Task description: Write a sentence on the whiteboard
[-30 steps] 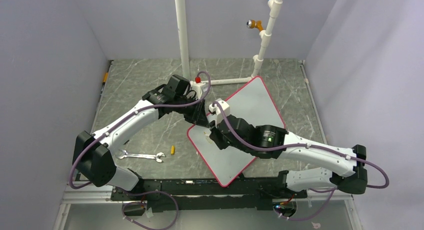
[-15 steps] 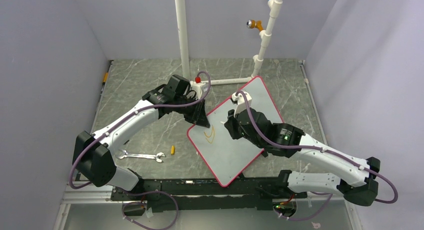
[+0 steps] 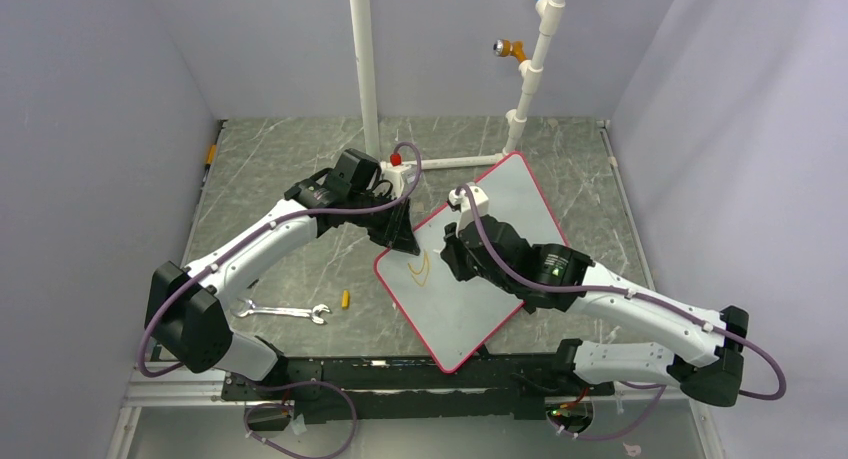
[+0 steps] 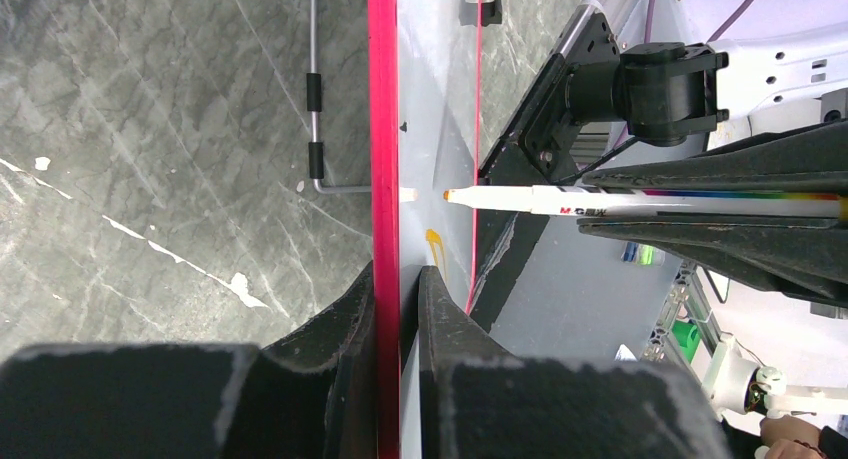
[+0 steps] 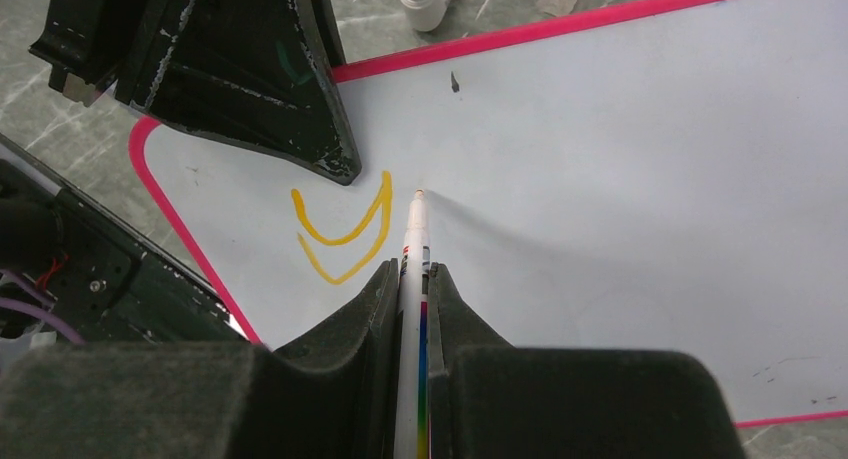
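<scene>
Right fingers (image 5: pixel 362 324) have come back left toward the started sentence (image 5: pixel 335 241), clamped on the marker (image 5: pixel 413 241); left fingers (image 4: pixel 345 324) pinch the whiteboard (image 5: pixel 620 159) rim, to steady it.

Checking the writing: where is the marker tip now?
In the right wrist view, the marker tip is just right of the orange strokes, near the left corner of the whiteboard.

Smooth glossy whiteboard (image 5: pixel 620 179); matt marbled table (image 3: pixel 280 159)
</scene>
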{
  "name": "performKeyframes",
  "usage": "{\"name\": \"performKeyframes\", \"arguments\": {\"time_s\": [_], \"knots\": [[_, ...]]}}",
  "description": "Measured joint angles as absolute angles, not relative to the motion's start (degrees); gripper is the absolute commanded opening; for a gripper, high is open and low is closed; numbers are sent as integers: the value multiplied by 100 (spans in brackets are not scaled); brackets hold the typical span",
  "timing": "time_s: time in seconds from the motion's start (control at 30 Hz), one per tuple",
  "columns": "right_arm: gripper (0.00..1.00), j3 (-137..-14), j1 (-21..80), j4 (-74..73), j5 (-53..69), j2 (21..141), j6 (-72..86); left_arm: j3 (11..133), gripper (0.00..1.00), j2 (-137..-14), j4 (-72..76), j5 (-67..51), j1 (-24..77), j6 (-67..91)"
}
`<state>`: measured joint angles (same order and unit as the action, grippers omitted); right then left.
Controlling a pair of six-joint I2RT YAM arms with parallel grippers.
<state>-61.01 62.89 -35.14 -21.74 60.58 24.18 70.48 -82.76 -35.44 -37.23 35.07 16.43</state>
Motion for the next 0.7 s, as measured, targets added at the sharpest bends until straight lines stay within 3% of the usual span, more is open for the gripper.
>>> {"name": "performKeyframes", "arguments": {"time_s": [0.7], "knots": [[0,-5728,6243,-3293,-1780,5986,2370,7048,0,-8276,-3629,-3656,3507,1636]]}}
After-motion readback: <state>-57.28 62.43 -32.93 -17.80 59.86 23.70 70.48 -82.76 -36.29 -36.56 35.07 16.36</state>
